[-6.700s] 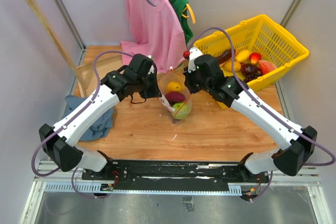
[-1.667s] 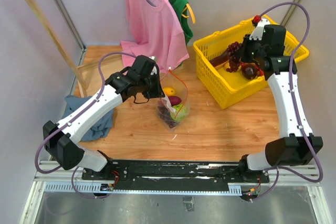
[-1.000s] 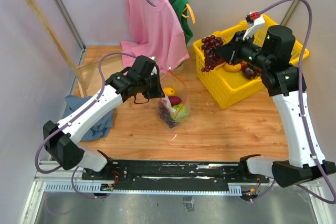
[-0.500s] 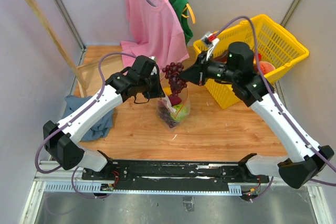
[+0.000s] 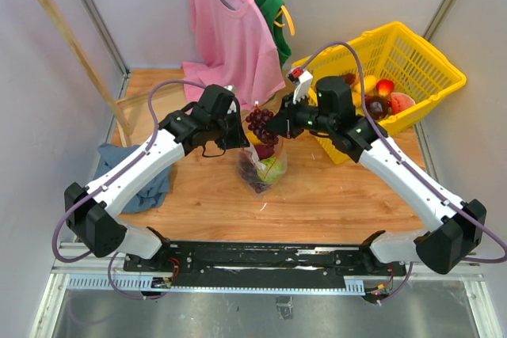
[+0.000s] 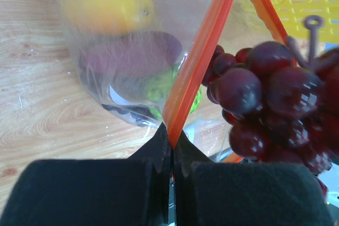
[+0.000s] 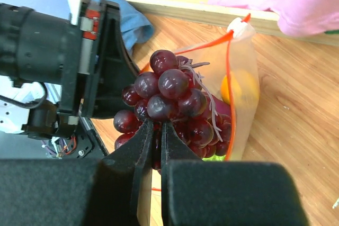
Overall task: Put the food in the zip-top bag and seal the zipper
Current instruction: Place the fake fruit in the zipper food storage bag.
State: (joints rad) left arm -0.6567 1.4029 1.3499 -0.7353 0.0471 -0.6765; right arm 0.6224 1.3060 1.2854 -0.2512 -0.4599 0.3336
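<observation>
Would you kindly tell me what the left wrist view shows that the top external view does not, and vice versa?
Only the left wrist view shows, close up, the left gripper pinching the orange zipper of the zip-top bag, and the looped stem on the grapes. Only the top external view shows the right gripper holding those grapes at the bag's mouth, the yellow basket with other toy fruit, the pink shirt and the blue cloth. Both show the grapes, the bag and the yellow fruit inside it.

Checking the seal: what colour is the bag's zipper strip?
Red-orange; the zipper shows best in left wrist view.
</observation>
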